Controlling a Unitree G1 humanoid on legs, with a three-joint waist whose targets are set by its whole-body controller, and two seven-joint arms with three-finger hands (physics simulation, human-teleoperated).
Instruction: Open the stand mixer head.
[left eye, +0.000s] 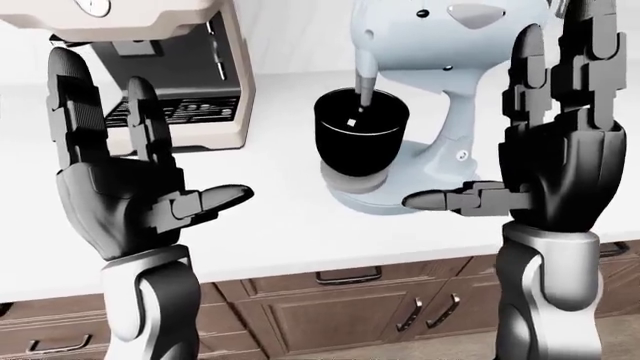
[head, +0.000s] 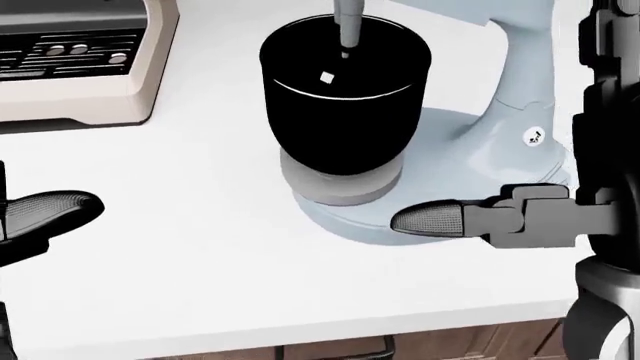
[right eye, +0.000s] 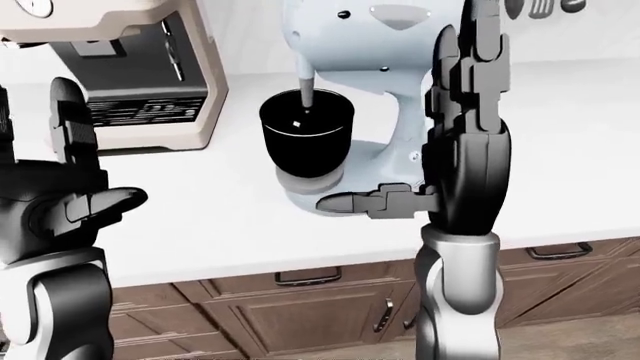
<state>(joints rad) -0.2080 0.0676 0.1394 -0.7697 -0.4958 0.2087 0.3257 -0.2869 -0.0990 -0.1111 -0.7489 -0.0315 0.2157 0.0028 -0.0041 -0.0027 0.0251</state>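
Note:
A pale blue stand mixer (left eye: 455, 112) stands on the white counter (left eye: 270, 217), its head (left eye: 440, 26) down over a black bowl (left eye: 360, 131) with the beater shaft in it. My right hand (left eye: 545, 150) is raised open, fingers up, in front of the mixer's column, thumb pointing left toward the base. My left hand (left eye: 125, 172) is also raised and open, left of the bowl, holding nothing. In the head view the bowl (head: 343, 97) fills the top middle and the right thumb (head: 430, 217) lies over the mixer base.
A beige espresso machine (left eye: 160, 75) stands on the counter at the left, behind my left hand. Brown wooden drawers and cabinet doors with dark handles (left eye: 350, 277) run below the counter edge.

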